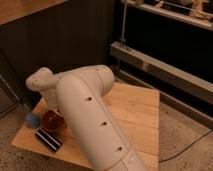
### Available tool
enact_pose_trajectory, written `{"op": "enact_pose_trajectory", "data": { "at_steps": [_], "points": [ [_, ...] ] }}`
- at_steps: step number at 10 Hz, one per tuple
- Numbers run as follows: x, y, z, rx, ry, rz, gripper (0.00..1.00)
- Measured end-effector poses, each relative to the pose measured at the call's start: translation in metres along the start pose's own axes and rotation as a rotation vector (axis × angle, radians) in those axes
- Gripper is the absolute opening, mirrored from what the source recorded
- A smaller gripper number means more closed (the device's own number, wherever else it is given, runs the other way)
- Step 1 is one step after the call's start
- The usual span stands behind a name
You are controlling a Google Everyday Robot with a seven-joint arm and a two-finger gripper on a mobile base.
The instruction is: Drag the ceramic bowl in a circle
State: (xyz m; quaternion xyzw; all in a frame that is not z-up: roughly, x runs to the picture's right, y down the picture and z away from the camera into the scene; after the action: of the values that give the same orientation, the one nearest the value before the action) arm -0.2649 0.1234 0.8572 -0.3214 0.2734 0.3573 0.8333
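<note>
Ceramic bowl: red-orange, glossy, upright on wood tbl; pincer right over it.

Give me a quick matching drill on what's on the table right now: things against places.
1 ceramic bowl
2 blue round object
3 dark striped block
4 gripper

A nearest the table's front edge
B down at the bowl, mostly behind the arm
C left of the bowl
D between the blue round object and the arm

Pairs: 1-D, 2-C, 3-A, 4-B
</note>
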Motion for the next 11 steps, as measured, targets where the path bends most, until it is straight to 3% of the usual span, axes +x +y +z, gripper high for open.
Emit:
{"op": "enact_pose_trajectory", "data": {
  "at_steps": [9, 11],
  "points": [
    [-0.107, 0.011, -0.017, 0.027, -0.082, -0.014, 0.00],
    [-0.110, -0.034, -0.021, 0.050, -0.081, 0.068, 0.00]
  ]
}}
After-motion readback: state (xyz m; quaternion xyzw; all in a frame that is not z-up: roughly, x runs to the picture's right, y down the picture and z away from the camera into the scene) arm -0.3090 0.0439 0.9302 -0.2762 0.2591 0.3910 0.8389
